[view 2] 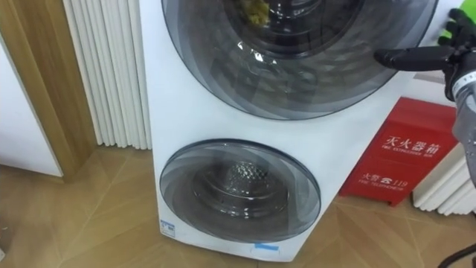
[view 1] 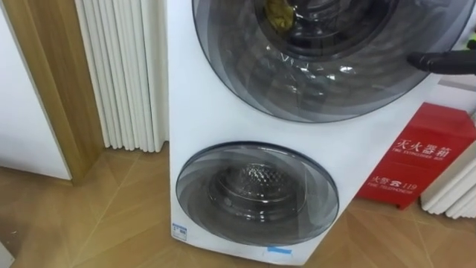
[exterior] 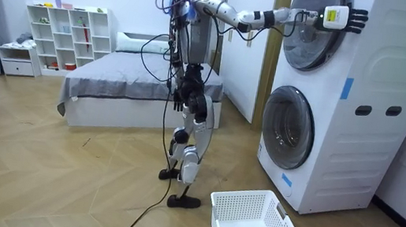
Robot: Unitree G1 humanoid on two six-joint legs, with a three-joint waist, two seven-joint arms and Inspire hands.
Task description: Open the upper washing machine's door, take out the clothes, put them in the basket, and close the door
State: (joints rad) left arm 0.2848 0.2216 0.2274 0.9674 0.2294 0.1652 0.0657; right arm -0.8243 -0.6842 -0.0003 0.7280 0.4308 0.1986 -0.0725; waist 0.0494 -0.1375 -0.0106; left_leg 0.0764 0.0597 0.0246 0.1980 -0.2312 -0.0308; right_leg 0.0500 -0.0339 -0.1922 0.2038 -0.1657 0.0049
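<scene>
A bundle of yellow-green clothes (view 1: 279,15) sits inside the upper drum of a stacked white washing machine (view 1: 186,112), seen through the domed glass of the upper door (view 1: 320,67). The bundle is cut off by the top of the eye views; what shows hangs as a lump taller than it is wide, and which way it points cannot be told.

The right robot hand (view 2: 450,52) is at the right rim of that upper door, level with the clothes but well to their right, with the glass between them. One dark finger (view 2: 413,57) reaches leftward along the rim, and the rest are held straight and apart, clamped on nothing. In the room view the right arm stretches nearly level from the shoulder, slightly bent at the elbow, with the robot hand (exterior: 344,19) raised flat against the machine's top section.

The robot stands upright on the wooden floor, turned toward the machine. A white laundry basket (exterior: 251,224) rests on the floor off to its right. Below, the lower door (view 1: 256,192) is shut over a bare steel drum. A red box (view 1: 424,160) stands just right of the machine, a white ribbed radiator (view 1: 123,74) to its left, and a bed (exterior: 136,80) and a white shelf (exterior: 67,31) line the far side of the room.
</scene>
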